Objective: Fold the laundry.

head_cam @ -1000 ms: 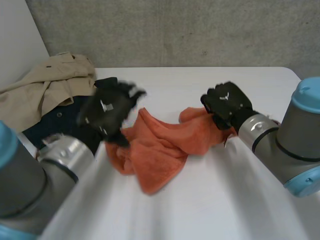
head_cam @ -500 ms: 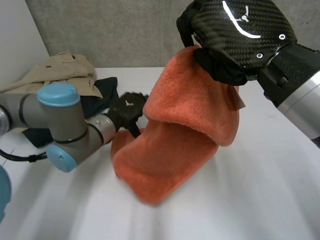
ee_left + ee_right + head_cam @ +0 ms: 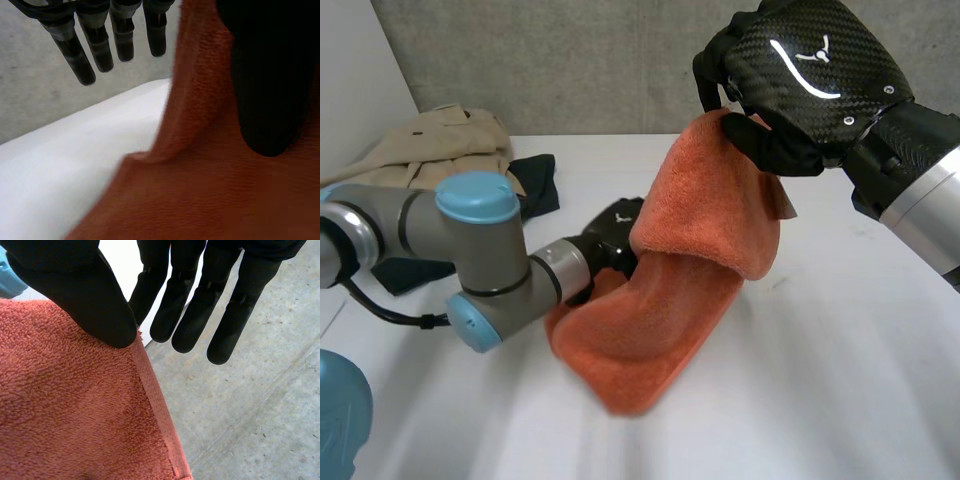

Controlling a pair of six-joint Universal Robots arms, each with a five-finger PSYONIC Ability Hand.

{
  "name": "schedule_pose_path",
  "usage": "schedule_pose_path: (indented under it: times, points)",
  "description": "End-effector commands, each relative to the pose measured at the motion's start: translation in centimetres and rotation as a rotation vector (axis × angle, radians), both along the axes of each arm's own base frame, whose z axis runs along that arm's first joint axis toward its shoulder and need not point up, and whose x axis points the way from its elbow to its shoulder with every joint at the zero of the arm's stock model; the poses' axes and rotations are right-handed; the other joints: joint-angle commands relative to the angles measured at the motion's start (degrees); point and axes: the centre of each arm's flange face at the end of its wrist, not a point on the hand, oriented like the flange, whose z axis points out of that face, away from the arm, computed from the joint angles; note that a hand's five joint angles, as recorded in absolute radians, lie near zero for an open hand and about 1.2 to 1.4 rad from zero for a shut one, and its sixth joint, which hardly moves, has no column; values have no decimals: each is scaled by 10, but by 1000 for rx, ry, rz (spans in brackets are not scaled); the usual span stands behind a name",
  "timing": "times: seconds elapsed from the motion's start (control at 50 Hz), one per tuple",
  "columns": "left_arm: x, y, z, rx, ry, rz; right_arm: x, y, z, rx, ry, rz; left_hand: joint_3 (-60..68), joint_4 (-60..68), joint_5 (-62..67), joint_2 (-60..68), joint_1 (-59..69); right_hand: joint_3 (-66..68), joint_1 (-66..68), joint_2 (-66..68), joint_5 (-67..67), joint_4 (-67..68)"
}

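Note:
An orange towel hangs from my right hand, which is raised high above the white table; the towel's lower end lies bunched on the table. In the right wrist view the thumb presses the towel's hemmed edge against the straight fingers. My left hand reaches in low behind the hanging part. Its fingers are straight and spread beside the towel's edge, and its thumb lies across the cloth.
A beige garment and a dark navy one lie heaped at the table's far left. A grey wall runs behind the table. My left arm stretches across the left half of the table.
My right hand has lifted the towel off the table and up high. My left arm has swung across, and its hand has moved in behind the hanging cloth.

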Motion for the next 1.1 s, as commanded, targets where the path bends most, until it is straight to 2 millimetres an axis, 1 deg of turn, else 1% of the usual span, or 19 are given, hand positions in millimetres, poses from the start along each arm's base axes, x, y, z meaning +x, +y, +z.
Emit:
schedule_pose_path:
  times: [0.02, 0.04, 0.1, 0.22, 0.3, 0.32, 0.34, 0.42, 0.5, 0.58, 0.62, 0.7, 0.78, 0.8, 0.84, 0.86, 0.94, 1.06, 1.1]
  points:
    - [-18, 38, -7, 85, 12, -195, 0, -7, -5, 15, 3, -15, 411, 412, 417, 410, 409, 119, 174, 131, 127, 115]
    - [-18, 35, -6, 76, 16, -188, 0, -11, -8, 27, 7, -19, 638, 640, 645, 638, 636, 119, 174, 131, 127, 115]
    - [-18, 22, 6, 20, 29, -117, 3, -28, -28, 84, 39, -36, 641, 642, 647, 640, 639, 119, 174, 131, 127, 115]
    - [11, -47, 46, -193, 80, 256, -6, -71, -59, 188, 72, -106, 641, 642, 647, 640, 639, 119, 174, 131, 127, 115]
    - [23, -69, 109, -417, 203, 334, -13, -107, -72, 214, 77, -169, 641, 642, 647, 640, 639, 119, 174, 131, 127, 115]
    - [26, -72, 124, -466, 234, 348, -14, -121, -67, 191, 66, -204, 641, 642, 647, 640, 639, 119, 174, 131, 127, 115]
    - [29, -72, 153, -556, 299, 362, -14, -126, -62, 175, 57, -226, 641, 642, 647, 640, 639, 119, 174, 131, 127, 115]
    - [39, -69, 212, -736, 434, 412, -18, -151, -27, 69, -29, -375, 641, 642, 647, 640, 639, 119, 174, 131, 127, 115]
    - [52, -61, 254, -834, 527, 489, -24, -162, 9, -43, -124, -464, 641, 642, 647, 640, 639, 119, 174, 131, 127, 115]
    - [57, -50, 265, -848, 540, 502, -20, -162, 19, -97, -158, -452, 641, 642, 647, 640, 639, 119, 174, 131, 127, 115]
    - [58, -47, 259, -825, 522, 500, -16, -159, 13, -80, -149, -438, 641, 642, 647, 640, 639, 119, 174, 131, 127, 115]
    - [58, -37, 218, -709, 427, 494, -8, -150, -14, -14, -99, -420, 641, 642, 647, 640, 639, 119, 174, 131, 127, 115]
    - [62, -26, 153, -582, 251, 495, -7, -145, -48, 73, -34, -418, 641, 642, 647, 640, 639, 119, 174, 131, 127, 115]
    - [64, -20, 128, -549, 172, 492, -7, -145, -57, 91, -15, -421, 641, 642, 647, 640, 639, 119, 174, 131, 127, 115]
    - [65, -13, 106, -526, 101, 483, -7, -143, -89, 159, 54, -427, 641, 642, 647, 640, 639, 119, 174, 131, 127, 115]
    - [66, -5, 82, -502, 18, 468, -7, -143, -99, 175, 79, -429, 641, 642, 647, 640, 639, 119, 174, 131, 127, 115]
    - [64, 18, 31, -464, -162, 411, -9, -133, -140, 235, 217, -436, 641, 642, 647, 640, 639, 119, 174, 131, 127, 115]
    - [67, 40, 8, -457, -275, 360, -13, -121, -167, 240, 367, -445, 453, 454, 459, 452, 451, 119, 174, 131, 127, 115]
    - [69, 44, 12, -466, -278, 359, -14, -121, -168, 242, 370, -451, 200, 201, 206, 199, 198, 119, 174, 131, 127, 115]
